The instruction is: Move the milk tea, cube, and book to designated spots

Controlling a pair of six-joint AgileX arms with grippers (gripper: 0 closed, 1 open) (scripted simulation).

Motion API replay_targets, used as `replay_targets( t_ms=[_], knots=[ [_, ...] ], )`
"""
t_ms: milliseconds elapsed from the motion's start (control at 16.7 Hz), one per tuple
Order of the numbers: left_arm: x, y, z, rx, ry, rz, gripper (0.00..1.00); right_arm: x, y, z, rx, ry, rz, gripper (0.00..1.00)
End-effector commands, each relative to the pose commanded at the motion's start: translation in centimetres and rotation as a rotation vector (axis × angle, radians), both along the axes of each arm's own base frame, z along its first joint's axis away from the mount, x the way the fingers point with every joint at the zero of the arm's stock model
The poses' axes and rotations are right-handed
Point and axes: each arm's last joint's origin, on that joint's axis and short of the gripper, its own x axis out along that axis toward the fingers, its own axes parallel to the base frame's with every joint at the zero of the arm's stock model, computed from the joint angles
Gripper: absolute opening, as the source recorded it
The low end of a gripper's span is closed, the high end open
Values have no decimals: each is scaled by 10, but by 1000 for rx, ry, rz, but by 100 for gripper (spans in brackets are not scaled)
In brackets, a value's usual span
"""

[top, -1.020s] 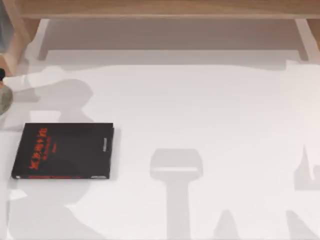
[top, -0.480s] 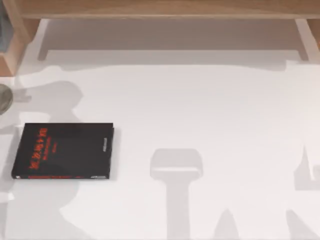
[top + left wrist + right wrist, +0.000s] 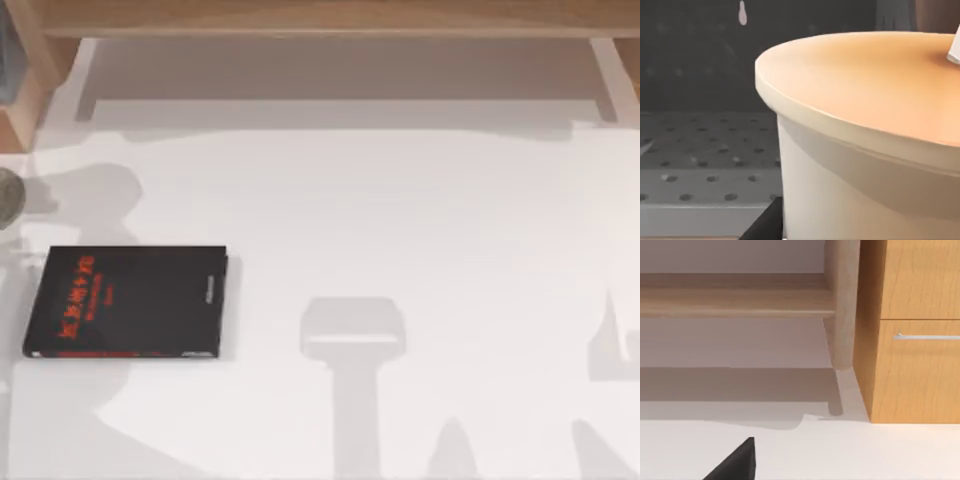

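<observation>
The milk tea (image 3: 865,125) looms very close in the left wrist view. It is a cream cup with an orange-tan lid and a white straw (image 3: 955,47) at the lid's far side. A dark finger (image 3: 764,226) of my left gripper lies against the cup's wall, and the gripper is shut on the cup. At the top view's left edge a round grey shape (image 3: 5,196) pokes in; I cannot tell if it is the cup. One dark finger (image 3: 735,462) of my right gripper hangs over white tabletop. The cube is out of view.
A black book with red lettering (image 3: 128,302) lies flat at the table's left. A wooden shelf frame (image 3: 320,18) runs along the back. In the right wrist view a wooden leg (image 3: 842,305) stands beside a drawer cabinet (image 3: 915,340). A bluish sliver (image 3: 5,60) at the far left is unidentifiable.
The round shape at the left edge has drifted slightly left and lost the dark part above it. The arm's shadow has slid left. The black book has not moved.
</observation>
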Motion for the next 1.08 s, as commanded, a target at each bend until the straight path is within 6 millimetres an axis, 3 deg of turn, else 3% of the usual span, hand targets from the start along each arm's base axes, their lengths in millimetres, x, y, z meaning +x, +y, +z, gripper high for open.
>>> replay_targets(
  t_ms=[240, 1020, 1080],
  knots=[
    [0, 0, -1, -1, 1, 0, 0, 0, 0, 0, 0, 0, 0, 100],
    [0, 0, -1, -1, 1, 0, 98, 0, 0, 0, 0, 0, 0, 100],
    [0, 0, -1, -1, 1, 0, 100, 0, 0, 0, 0, 0, 0, 100]
  ],
)
